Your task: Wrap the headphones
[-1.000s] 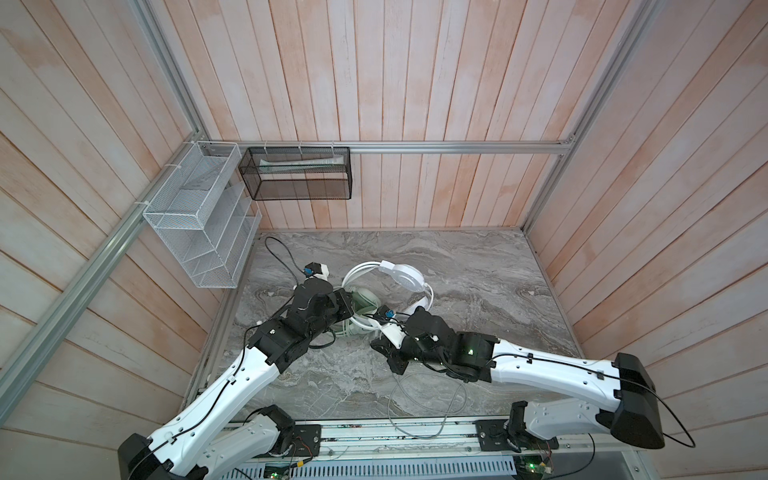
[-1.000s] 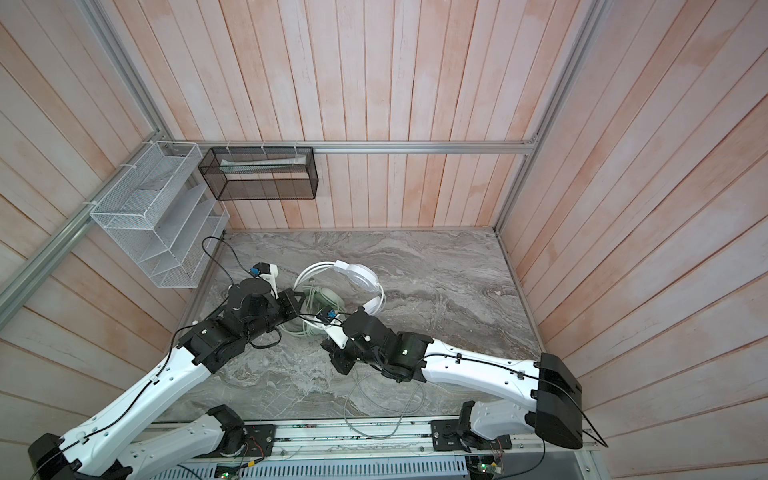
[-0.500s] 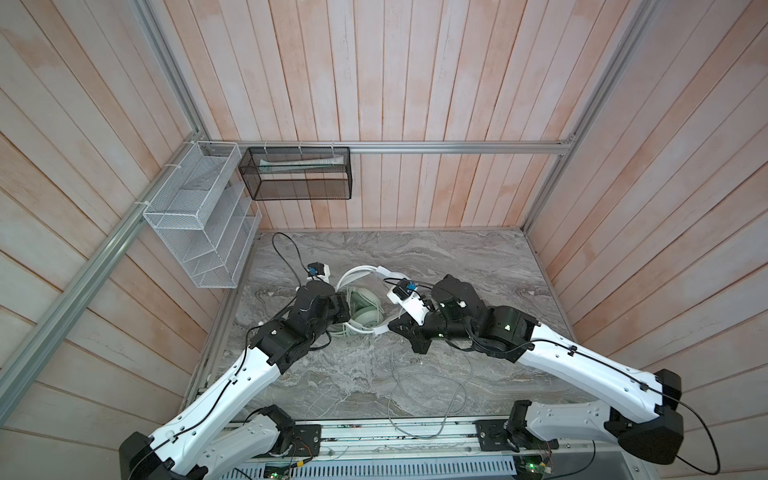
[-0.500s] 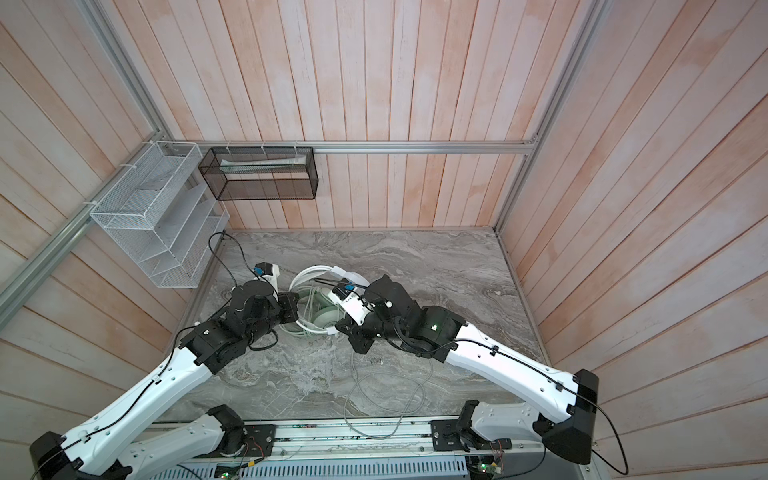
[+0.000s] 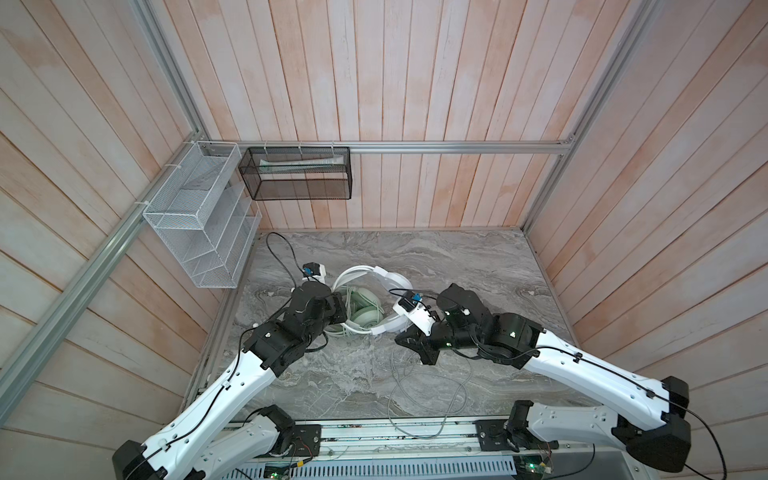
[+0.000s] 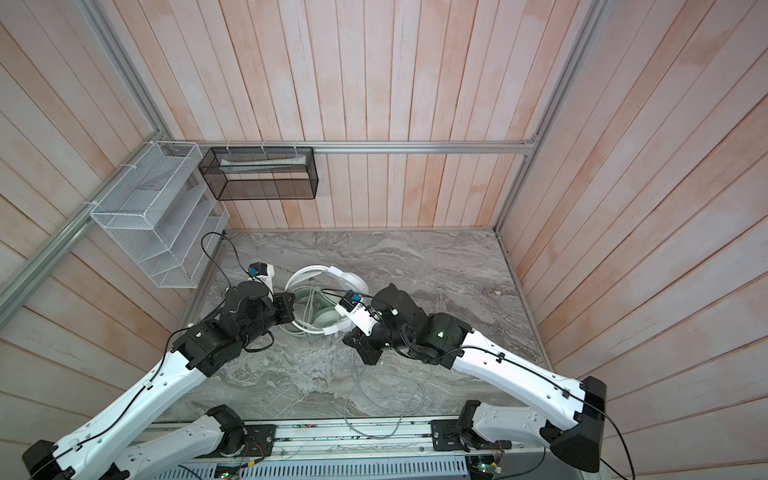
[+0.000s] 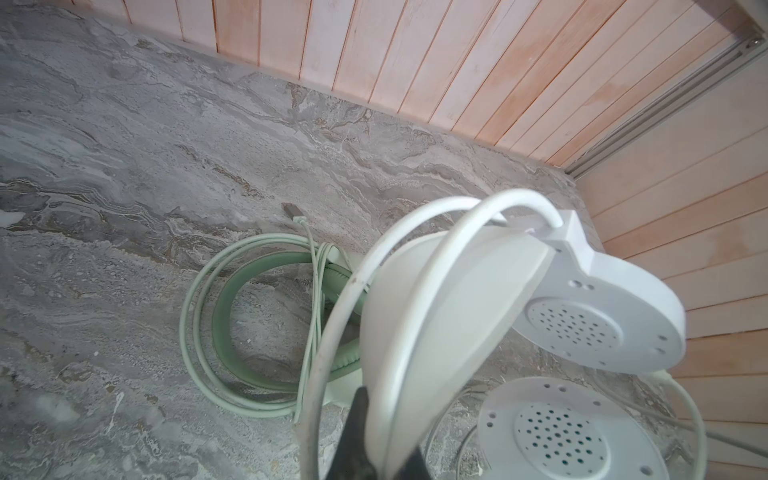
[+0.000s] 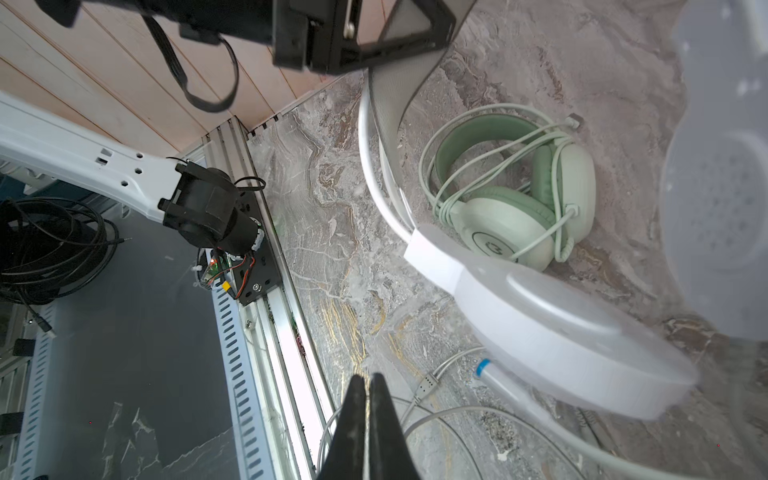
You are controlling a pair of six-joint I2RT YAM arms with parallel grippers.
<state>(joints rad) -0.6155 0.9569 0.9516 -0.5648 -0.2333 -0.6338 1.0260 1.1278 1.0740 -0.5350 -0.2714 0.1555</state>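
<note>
**A:** What lies nearest us?

**B:** In both top views, at lower middle, loose loops of the grey cord (image 5: 430, 390) sprawl over the marble table (image 5: 478, 270) and spill past its near edge.

**A:** Who has hold of it?

**B:** Neither gripper; the right one is just above those loops. Its fingers are pressed tight together and the cord runs on the table behind them, so I judge them empty.

**A:** And the headset that cord belongs to?

**B:** The white headset (image 5: 392, 279) sits up and to the left of that gripper, mid-frame, between the two arms. The left gripper (image 5: 340, 309), on its left side, is clamped on the headband strap and steadies it. The mint headset (image 5: 368, 322) lies inside the white band's arc, with its own cord wound round its cups.

**A:** So what does the next turn depend on?

**B:** The right arm is nearer the slack. The white headset's long axis runs from its lower cup up-frame to the band. I'd say the cord must travel up and left, across that axis.

**A:** Anything beyond?

**B:** A white wire rack (image 5: 199, 232) and a black mesh basket (image 5: 299, 174) hang on the walls at upper left, close together.
</note>
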